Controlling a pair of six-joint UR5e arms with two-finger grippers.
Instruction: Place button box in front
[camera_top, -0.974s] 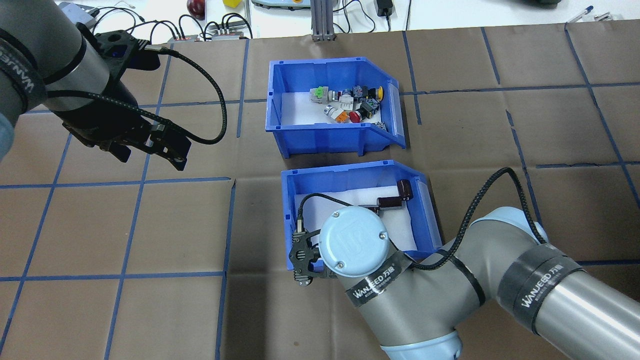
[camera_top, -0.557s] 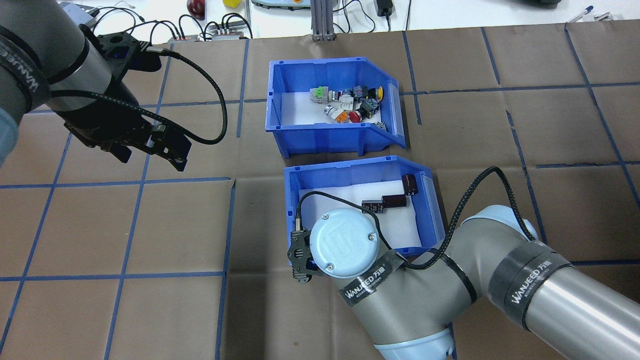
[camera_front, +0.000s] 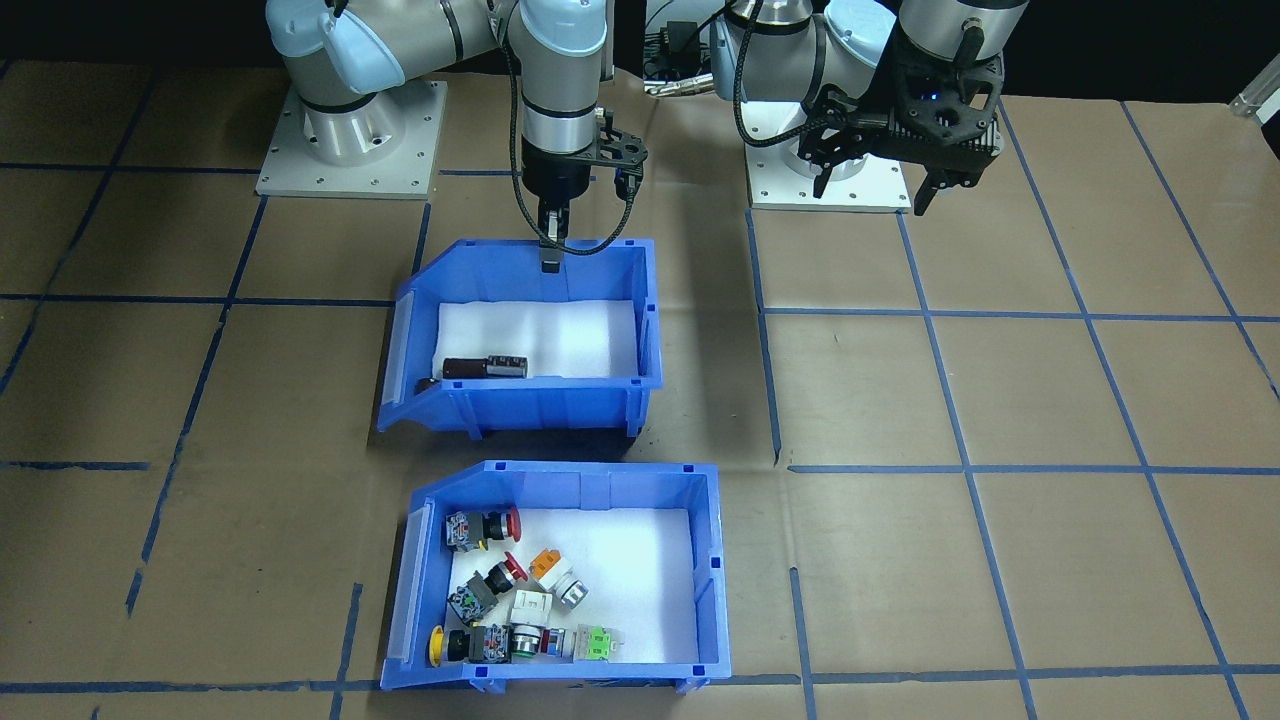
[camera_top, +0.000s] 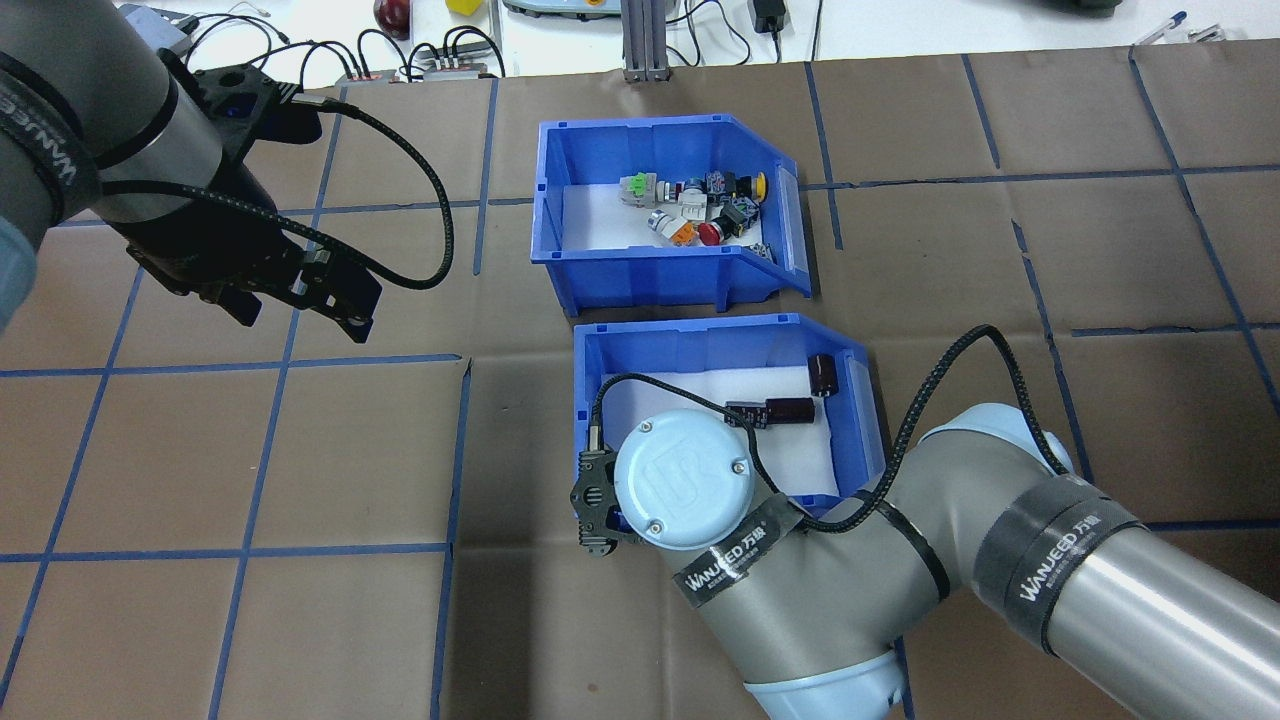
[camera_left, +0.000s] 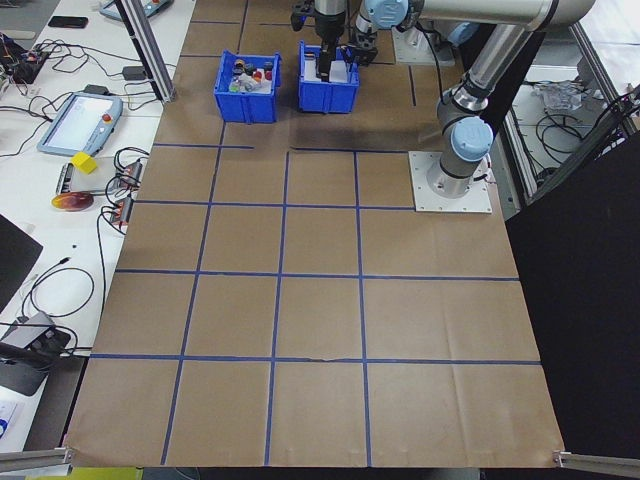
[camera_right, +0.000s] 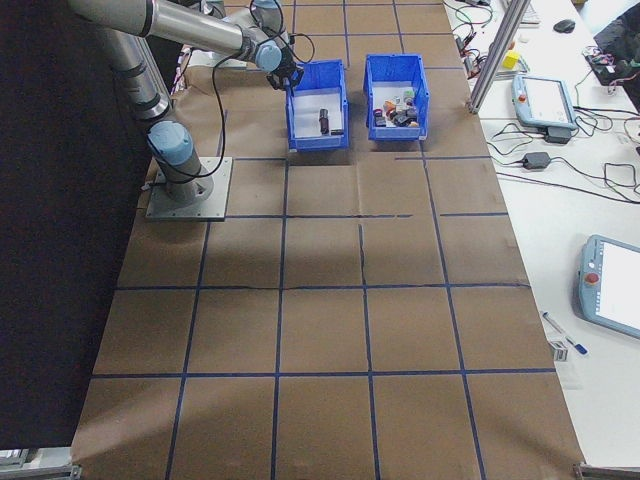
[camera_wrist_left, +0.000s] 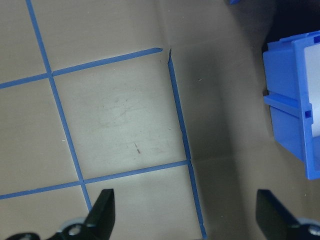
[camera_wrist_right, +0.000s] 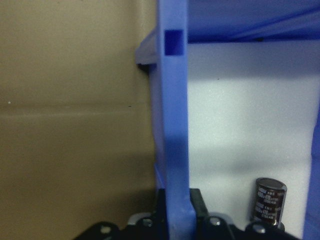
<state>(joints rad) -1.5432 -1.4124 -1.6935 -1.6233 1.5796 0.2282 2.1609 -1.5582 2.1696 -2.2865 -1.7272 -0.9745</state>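
Meanwhile, button box (camera_top: 668, 268) sits beyond capacitor bin (camera_top: 722, 343) the right tool (camera_front: 549, 251) grips.

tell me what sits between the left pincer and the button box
Only bare brown paper with blue tape lines lies between the left pincer and the button box, seen in the overhead view.

From my end, the far gripper (camera_left: 328, 62) dips into a blue bin (camera_left: 328, 88); the button box (camera_left: 247, 90) sits just beside it.
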